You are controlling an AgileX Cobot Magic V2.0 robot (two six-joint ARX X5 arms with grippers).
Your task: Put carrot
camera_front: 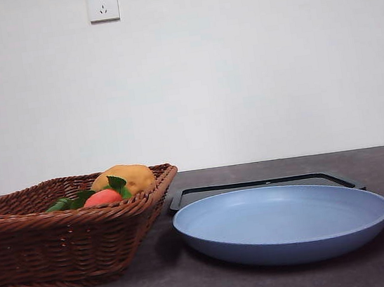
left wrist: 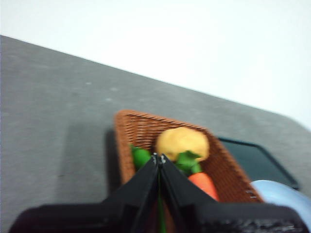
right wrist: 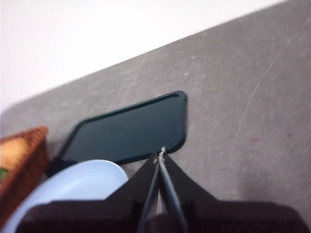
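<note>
The carrot (camera_front: 103, 197) lies in the brown wicker basket (camera_front: 28, 243) at the left, orange-red with green leaves (camera_front: 118, 183), next to a tan potato (camera_front: 129, 176). In the left wrist view the carrot (left wrist: 204, 183) lies in the basket (left wrist: 138, 128) beside the potato (left wrist: 182, 142) and a small green vegetable (left wrist: 141, 157). My left gripper (left wrist: 159, 158) is shut and empty, above the table, back short of the basket. My right gripper (right wrist: 162, 151) is shut and empty, above the table, back short of the blue plate (right wrist: 73, 187) and dark tray (right wrist: 129, 128). Neither gripper shows in the front view.
A blue plate (camera_front: 284, 223) stands at the centre right, with a flat dark tray (camera_front: 268, 185) behind it. A white wall with a socket (camera_front: 102, 4) is behind the table. The small green vegetable (camera_front: 60, 204) lies in the basket.
</note>
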